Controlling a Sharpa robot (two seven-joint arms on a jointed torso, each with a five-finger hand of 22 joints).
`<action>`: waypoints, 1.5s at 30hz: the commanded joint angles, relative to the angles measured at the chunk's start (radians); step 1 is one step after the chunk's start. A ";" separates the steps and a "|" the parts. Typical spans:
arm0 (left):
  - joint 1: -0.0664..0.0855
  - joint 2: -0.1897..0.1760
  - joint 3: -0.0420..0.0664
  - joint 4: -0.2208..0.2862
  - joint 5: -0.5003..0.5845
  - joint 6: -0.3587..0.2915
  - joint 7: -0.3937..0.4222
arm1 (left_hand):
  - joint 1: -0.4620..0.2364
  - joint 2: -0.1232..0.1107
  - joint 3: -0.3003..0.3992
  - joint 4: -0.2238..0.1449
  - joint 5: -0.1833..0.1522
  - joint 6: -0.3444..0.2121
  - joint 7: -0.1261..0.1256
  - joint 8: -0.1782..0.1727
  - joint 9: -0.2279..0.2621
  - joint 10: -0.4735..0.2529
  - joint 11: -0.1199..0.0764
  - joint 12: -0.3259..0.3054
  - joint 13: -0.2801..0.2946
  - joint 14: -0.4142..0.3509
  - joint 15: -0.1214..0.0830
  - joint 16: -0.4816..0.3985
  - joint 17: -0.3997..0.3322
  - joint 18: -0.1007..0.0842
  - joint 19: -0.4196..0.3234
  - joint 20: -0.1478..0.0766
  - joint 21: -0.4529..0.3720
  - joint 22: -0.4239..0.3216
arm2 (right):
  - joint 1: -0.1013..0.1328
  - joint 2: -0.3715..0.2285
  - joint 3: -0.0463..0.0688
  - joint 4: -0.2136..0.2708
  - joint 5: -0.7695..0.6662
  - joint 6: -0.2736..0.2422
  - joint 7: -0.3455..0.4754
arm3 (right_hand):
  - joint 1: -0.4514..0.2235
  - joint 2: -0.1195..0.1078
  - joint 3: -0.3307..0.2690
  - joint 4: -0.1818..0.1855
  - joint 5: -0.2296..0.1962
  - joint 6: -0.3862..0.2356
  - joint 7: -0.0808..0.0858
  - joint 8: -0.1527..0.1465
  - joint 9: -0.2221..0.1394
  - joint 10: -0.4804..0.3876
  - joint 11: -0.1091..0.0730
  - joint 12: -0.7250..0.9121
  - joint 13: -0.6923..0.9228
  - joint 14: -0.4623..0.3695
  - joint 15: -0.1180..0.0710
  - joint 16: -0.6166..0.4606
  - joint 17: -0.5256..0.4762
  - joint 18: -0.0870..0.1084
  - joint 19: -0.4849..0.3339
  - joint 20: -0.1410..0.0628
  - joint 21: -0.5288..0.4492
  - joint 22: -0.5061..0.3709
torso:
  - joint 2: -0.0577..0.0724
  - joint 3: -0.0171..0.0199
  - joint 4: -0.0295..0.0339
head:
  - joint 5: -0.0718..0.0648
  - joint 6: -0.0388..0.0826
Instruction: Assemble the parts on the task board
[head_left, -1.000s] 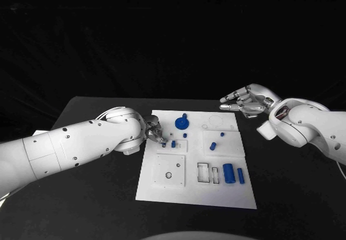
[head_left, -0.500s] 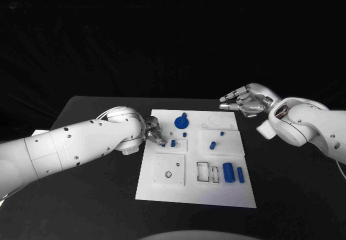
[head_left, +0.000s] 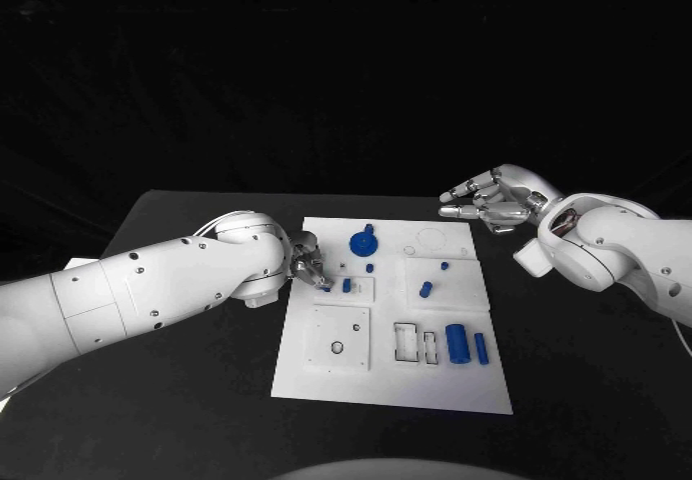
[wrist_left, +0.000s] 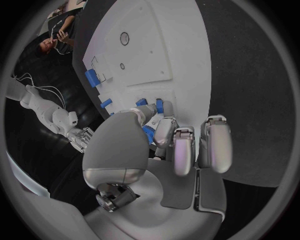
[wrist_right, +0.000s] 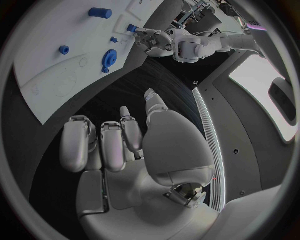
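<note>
A: Pinching a small blue part (wrist_left: 149, 134) at the task board's (head_left: 392, 385) left edge: left hand (head_left: 304, 262), fingers curled around it.
B: Right hand (head_left: 493, 200)?
A: Hovering off the board's far right corner, fingers loosely curled, holding nothing.

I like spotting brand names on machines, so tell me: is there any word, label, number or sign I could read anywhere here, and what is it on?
None: no readable text in any view.
White task board: only outlines of slots and holes, no lettering.
Small blue parts, such as the blue cylinder: plain.
White arms and the silver left hand and silver right hand: no legible marking.
</note>
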 joint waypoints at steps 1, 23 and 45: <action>-0.004 0.007 -0.003 -0.004 0.016 0.042 -0.016 | -0.017 -0.003 0.116 -0.103 0.002 0.012 -0.014 0.004 0.002 0.007 -0.002 -0.005 -0.004 0.107 -0.004 0.003 0.263 0.004 0.046 -0.007 0.006 0.079 | -0.001 0.000 0.000 0.002 -0.001 0.014 0.004 | 0.001 0.008 -0.005 0.001 0.003 -0.006 0.000 0.006 0.001 -0.004 -0.003 0.000 0.042 0.044 0.001 -0.004 0.002 0.014 -0.007 -0.002 -0.006 0.000 | 0.000 0.0006 -0.0002 | 0.000 -0.002; -0.002 0.037 -0.003 -0.045 0.049 0.080 -0.088 | -0.172 -0.023 0.028 -0.014 -0.001 0.058 -0.032 0.001 -0.003 0.014 -0.016 0.004 0.006 0.107 -0.015 0.003 0.263 0.002 0.048 -0.016 0.009 0.088 | -0.001 -0.001 0.000 0.013 -0.002 0.006 0.008 | 0.002 0.010 -0.008 0.001 0.004 -0.005 0.000 0.007 0.001 -0.006 -0.003 -0.002 0.040 0.044 0.001 -0.006 0.000 0.014 -0.007 -0.002 -0.008 -0.002 | 0.000 0.0007 -0.0006 | -0.005 -0.005; -0.001 0.048 -0.003 -0.062 0.051 0.069 -0.102 | -0.222 -0.052 -0.022 0.018 -0.002 0.080 -0.037 0.002 -0.002 0.025 -0.020 0.018 0.022 0.107 -0.018 0.003 0.263 -0.003 0.056 -0.018 0.025 0.110 | -0.001 -0.003 0.000 0.016 -0.001 0.005 0.009 | 0.002 0.010 -0.009 0.001 0.004 -0.006 0.000 0.007 0.001 -0.005 -0.003 -0.002 0.040 0.044 0.001 -0.006 0.000 0.015 -0.007 -0.002 -0.008 -0.003 | 0.000 0.0008 0.0000 | -0.008 -0.007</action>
